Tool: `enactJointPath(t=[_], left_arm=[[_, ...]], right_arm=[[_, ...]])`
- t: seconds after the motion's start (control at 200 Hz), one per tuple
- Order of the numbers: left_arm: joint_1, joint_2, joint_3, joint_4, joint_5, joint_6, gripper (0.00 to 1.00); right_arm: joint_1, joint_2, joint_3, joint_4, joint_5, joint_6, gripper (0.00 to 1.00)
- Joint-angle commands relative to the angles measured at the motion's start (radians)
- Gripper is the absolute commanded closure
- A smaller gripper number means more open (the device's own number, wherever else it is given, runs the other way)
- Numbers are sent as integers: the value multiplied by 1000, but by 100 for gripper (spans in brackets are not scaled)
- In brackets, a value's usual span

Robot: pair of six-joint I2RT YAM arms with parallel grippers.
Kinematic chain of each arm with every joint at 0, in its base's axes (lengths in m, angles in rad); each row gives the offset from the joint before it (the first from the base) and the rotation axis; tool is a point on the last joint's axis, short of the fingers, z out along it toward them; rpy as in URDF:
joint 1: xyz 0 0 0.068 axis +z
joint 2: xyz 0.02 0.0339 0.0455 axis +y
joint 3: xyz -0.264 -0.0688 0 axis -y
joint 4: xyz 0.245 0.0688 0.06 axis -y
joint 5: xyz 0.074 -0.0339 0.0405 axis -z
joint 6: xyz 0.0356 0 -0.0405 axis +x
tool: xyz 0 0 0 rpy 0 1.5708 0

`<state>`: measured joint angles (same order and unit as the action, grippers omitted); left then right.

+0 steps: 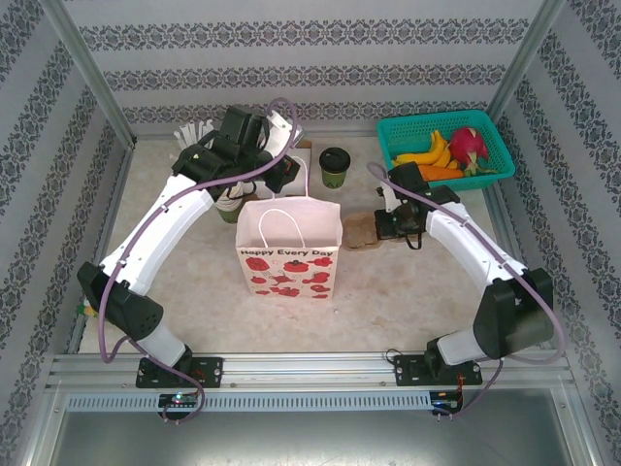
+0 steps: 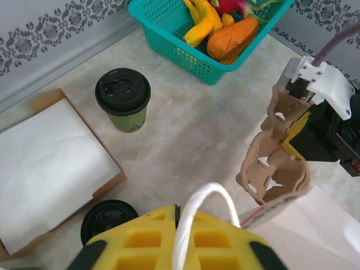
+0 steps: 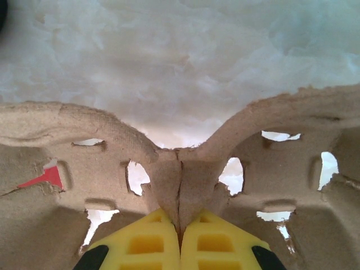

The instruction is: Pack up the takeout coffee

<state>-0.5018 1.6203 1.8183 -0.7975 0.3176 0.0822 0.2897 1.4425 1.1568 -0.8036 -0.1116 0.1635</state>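
A: Two claws, what's each doing?

B: Both full. My left claw (image 2: pixel 177 216) is pinched closed on the white handle (image 2: pixel 202 199) of the paper bag (image 1: pixel 289 250), at the bottom edge of the left wrist frame. My right claw (image 3: pixel 180 219) is clamped on the centre ridge of the cardboard cup tray (image 3: pixel 180 163), bottom middle of the right wrist frame.

A: Coffee cup?

B: Coffee cup (image 1: pixel 335 167) stands upright on the table (image 1: pixel 194 291), upper centre of the top frame, behind the bag and well apart from both claws. Black lid (image 2: pixel 122 90) is on. In the left wrist frame it's upper left, between the box of white paper (image 2: pixel 50 163) and the teal basket (image 2: pixel 185 50).

A: How will it handle?

B: My guess is light if empty, heavier and sloshy if filled. Can't tell which. The paper wall is soft, so a hard squeeze would dent it or pop the lid. Coated paper, probably a bit slippery, and the taper could let it slide down through the fingers.

A: Where to grab?

B: Around the body, just under the lid rim where the wall should be stiffest, fingers on opposite sides. Not by the lid, it may lift off. Keep it upright all the way.

A: Risk?

B: Neither claw is free, so one has to let go first. The bag looks floppy, and the cup could snag its rim.
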Motion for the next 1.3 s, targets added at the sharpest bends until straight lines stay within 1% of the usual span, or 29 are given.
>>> enactJointPath(t=[0.0, 0.14, 0.275, 0.395, 0.505, 0.604, 0.644, 0.704, 0.809, 0.869, 0.979, 1.024, 1.089, 1.224, 1.294], left_arm=[[12, -34, 7, -34, -28, -71, 100], [12, -87, -62, 1, -83, -188, 100], [12, -127, -101, 12, -158, -317, 100], [12, -153, -121, -1, -226, -415, 100], [12, -158, -121, -35, -249, -490, 100], [12, -152, -111, -65, -261, -498, 100], [12, -148, -107, -68, -236, -486, 100], [11, -141, -94, -73, -190, -458, 95], [11, -140, -83, -64, -144, -430, 92], [11, -140, -82, -61, -132, -412, 93], [12, -137, -82, -55, -96, -382, 100], [12, -134, -80, -51, -72, -371, 100], [12, -132, -80, -49, -50, -356, 100], [17, -128, -80, -47, -32, -340, 100], [34, -129, -94, -25, 11, -341, 100]], right_arm=[[-9, -34, -13, -11, 40, 37, 100], [-12, -66, -7, -43, 74, 55, 100], [-12, -97, 8, -63, 60, 62, 100], [-13, -103, 34, -83, 46, 65, 100], [-13, -101, 63, -102, 47, 66, 100], [-13, -97, 93, -119, 60, 74, 100], [-14, -97, 108, -122, 75, 85, 100], [-12, -100, 139, -137, 91, 106, 100], [-13, -119, 207, -154, 93, 143, 100], [-13, -130, 243, -161, 93, 158, 100], [-12, -140, 320, -175, 78, 178, 100], [-13, -142, 355, -172, 45, 182, 100], [-12, -132, 412, -169, -40, 178, 100], [18, -89, 520, -119, -280, 185, 100], [47, -63, 567, -74, -384, 198, 100]])
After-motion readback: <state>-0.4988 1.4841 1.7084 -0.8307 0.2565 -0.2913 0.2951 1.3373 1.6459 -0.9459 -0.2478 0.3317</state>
